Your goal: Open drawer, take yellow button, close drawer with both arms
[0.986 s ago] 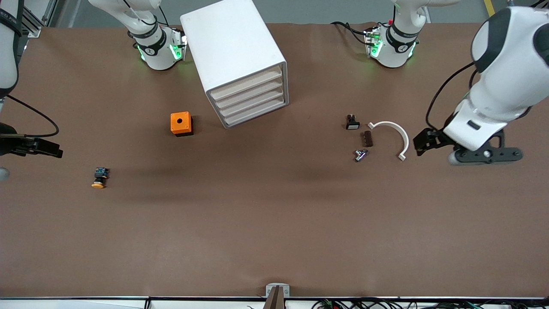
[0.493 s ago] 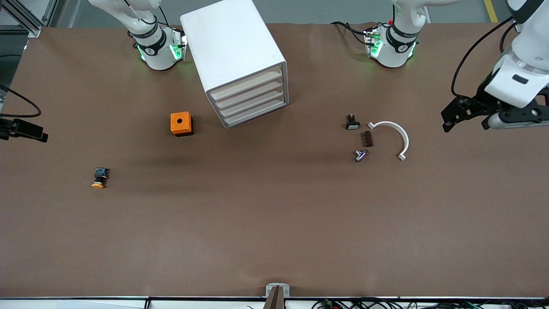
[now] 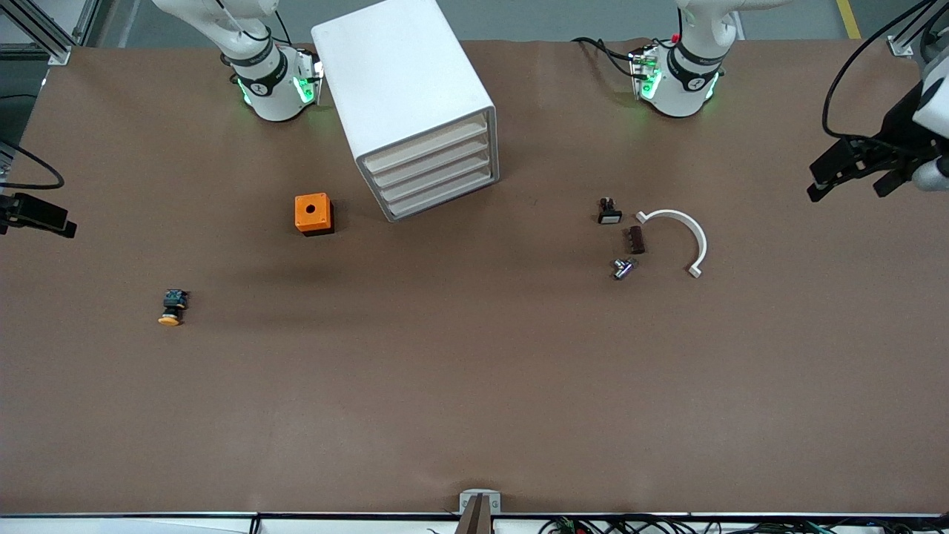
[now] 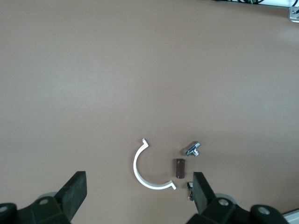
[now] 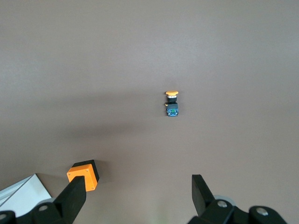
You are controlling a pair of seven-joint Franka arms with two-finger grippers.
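Observation:
The white cabinet [image 3: 404, 89] stands between the arms' bases, and its top drawer [image 3: 426, 144] is shut like the three below it. The button [image 3: 172, 307], orange-yellow cap on a dark body, lies on the table toward the right arm's end, nearer the front camera than the orange cube. It also shows in the right wrist view [image 5: 172, 103]. My right gripper [image 3: 44, 216] is open and empty, high at the right arm's end of the table [image 5: 138, 191]. My left gripper [image 3: 849, 178] is open and empty, high at the left arm's end [image 4: 138, 186].
An orange cube with a hole [image 3: 312, 213] sits beside the cabinet [image 5: 83, 176]. Toward the left arm's end lie a white curved piece [image 3: 689, 221], a brown part [image 3: 635, 239], a silver part [image 3: 623, 268] and a black part with a white face [image 3: 609, 212].
Both arms have drawn back and up toward their own ends of the table. The left gripper has left the white curved piece. Nothing on the table has moved.

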